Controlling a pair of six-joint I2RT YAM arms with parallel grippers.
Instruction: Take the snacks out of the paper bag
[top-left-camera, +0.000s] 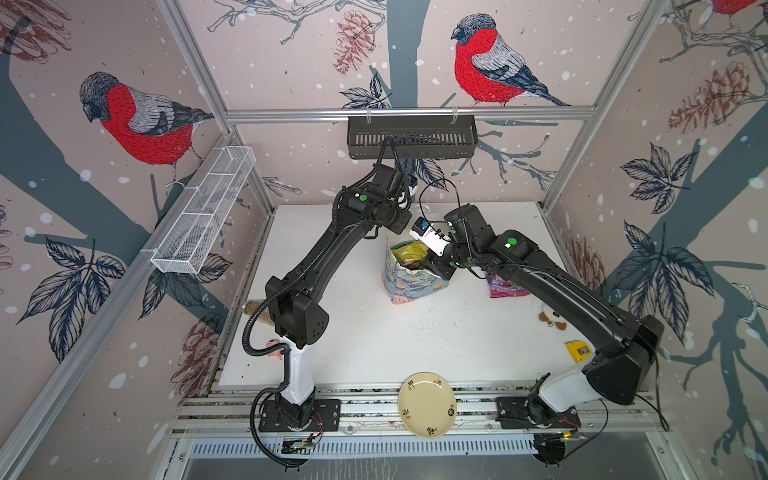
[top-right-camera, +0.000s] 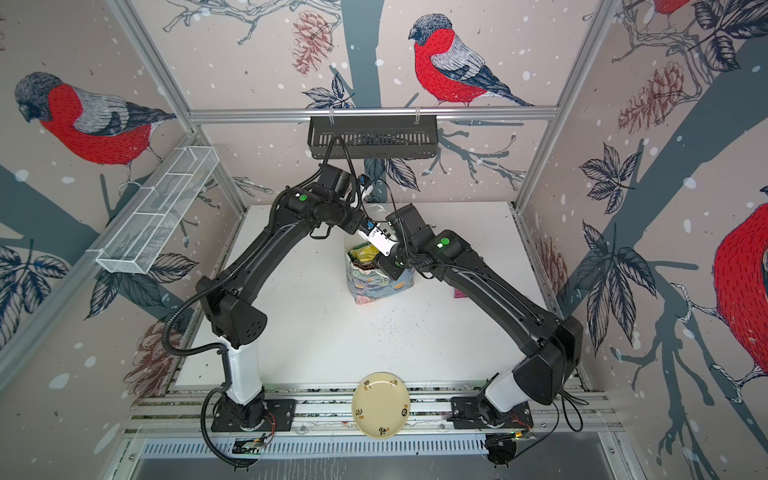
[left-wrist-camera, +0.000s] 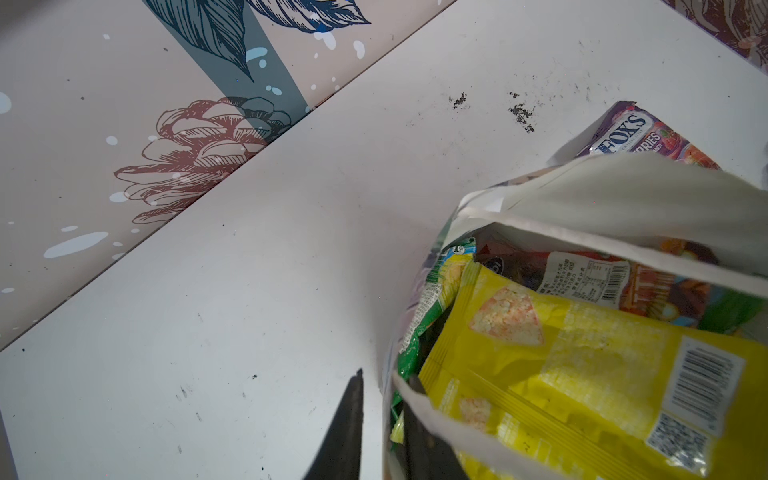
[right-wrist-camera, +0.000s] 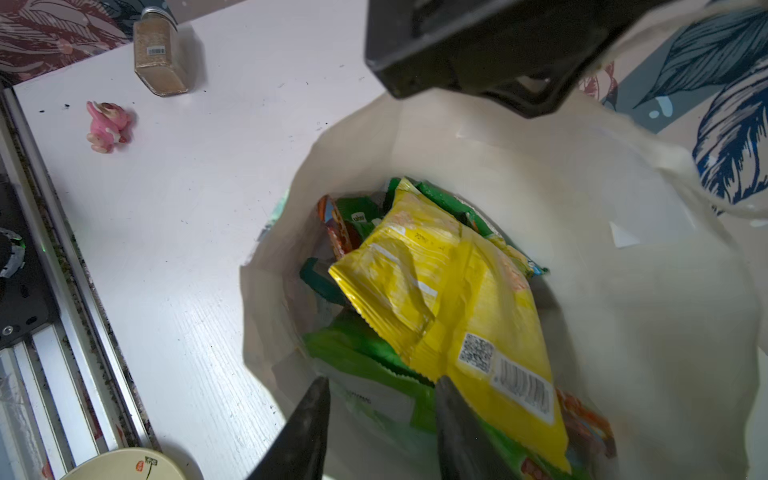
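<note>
paper bag (top-left-camera: 409, 282) upright at centre of both top views; purple packet (top-left-camera: 505, 286) already out, to its right. left gripper (left-wrist-camera: 386, 378) clamped on bag rim. right gripper (right-wrist-camera: 382, 382), jaws apart, over yellow packet (right-wrist-camera: 449, 299). next: descend, close on one packet only.

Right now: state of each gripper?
Left gripper: closed on the paper bag rim, one finger inside, one outside.
Right gripper: open above the yellow packet inside the bag, holding nothing.
</note>
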